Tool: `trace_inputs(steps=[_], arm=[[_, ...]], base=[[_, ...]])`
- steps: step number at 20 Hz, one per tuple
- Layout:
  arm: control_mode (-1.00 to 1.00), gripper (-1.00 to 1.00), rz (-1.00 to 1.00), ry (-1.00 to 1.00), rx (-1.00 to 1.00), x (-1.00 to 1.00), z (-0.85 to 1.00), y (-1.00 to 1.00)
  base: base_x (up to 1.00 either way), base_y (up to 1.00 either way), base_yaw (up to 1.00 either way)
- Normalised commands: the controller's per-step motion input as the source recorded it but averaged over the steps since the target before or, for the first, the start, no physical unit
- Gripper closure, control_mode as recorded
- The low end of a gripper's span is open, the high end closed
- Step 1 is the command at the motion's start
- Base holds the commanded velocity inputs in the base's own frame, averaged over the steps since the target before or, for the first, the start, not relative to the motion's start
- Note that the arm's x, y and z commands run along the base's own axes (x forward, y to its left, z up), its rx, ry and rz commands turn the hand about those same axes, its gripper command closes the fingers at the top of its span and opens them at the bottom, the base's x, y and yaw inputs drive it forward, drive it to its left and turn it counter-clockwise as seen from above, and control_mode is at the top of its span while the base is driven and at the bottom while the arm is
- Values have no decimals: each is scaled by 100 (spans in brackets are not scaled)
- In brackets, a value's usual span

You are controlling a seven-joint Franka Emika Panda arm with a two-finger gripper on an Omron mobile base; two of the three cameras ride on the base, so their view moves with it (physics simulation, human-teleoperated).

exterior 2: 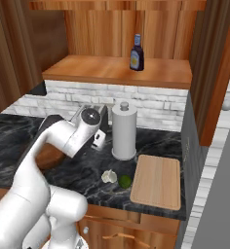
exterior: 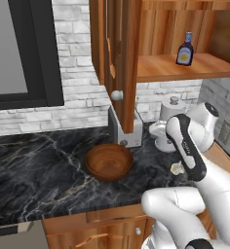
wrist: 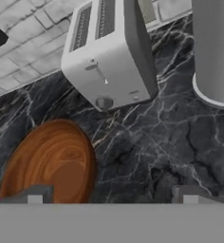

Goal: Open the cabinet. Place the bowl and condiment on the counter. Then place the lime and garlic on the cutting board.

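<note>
Cabinet (exterior: pixel 118 58) stands open, condiment (exterior: pixel 184 49) up on its shelf. Bowl (exterior: pixel 108 161) sits on the counter (exterior: pixel 34 160) by the toaster (wrist: pixel 109 52). Gripper (wrist: pixel 113 195) hangs spread and empty beside the bowl.

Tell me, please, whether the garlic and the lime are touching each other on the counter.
Apart: the right base view shows a dark strip of counter between the garlic and the lime.

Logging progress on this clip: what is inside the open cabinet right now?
On the cabinet shelf stands just the condiment, upright. The bowl already sits on the counter. Any higher shelves are cut off by the frame; the door hides the shelf's left end in the left view.
</note>
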Motion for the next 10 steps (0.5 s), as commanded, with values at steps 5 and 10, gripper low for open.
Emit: trace_inputs(steps=[5,10], arm=[[-100,-100,-3,-20,-9,-25,43,-26],[-100,-100,-10,-11,-10,-5,51,-18]], base=[[0,0,0],[0,0,0]])
